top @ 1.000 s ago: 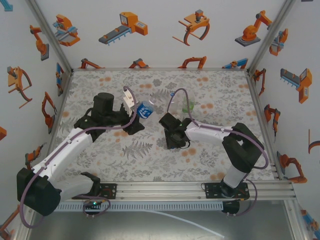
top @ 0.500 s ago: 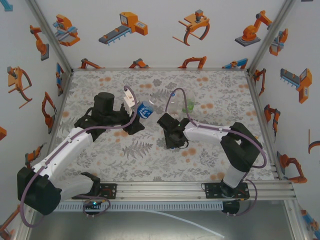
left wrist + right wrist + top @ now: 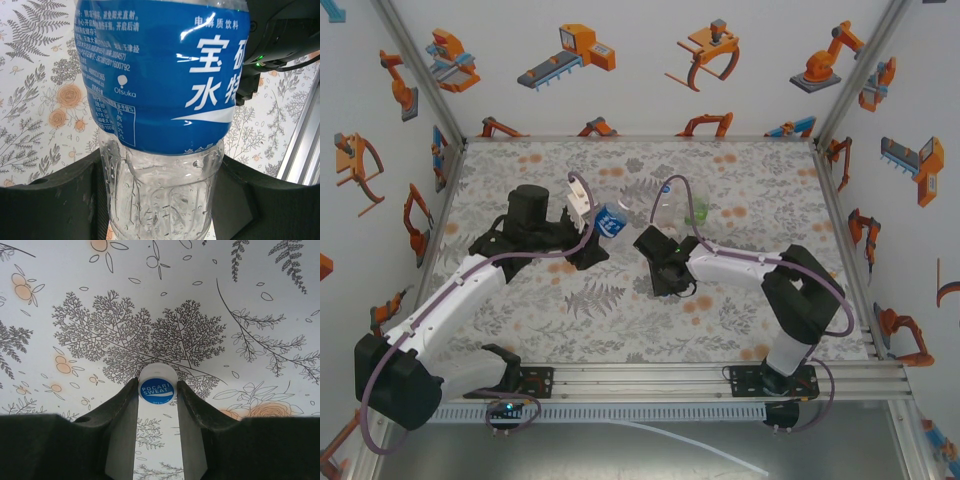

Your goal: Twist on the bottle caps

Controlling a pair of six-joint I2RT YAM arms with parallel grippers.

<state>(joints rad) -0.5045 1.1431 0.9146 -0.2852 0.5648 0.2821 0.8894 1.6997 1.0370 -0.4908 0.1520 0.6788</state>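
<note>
The cap [image 3: 157, 390] reads "POCARI SWEAT"; the bottle [image 3: 165, 75] label reads "Otsuka".

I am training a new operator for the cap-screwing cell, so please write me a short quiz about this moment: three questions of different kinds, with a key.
1. True or false: the left gripper holds a green-tinted bottle.
2. What sits between the fingertips of the right gripper?
A) a white bottle cap with a blue print
B) a clear bottle
C) nothing
3. Fill in: the bottle in the left wrist view carries a ____ label.

Key: 1 false, the bottle it grips is clear with a coloured label. 2 A. 3 blue.
</note>
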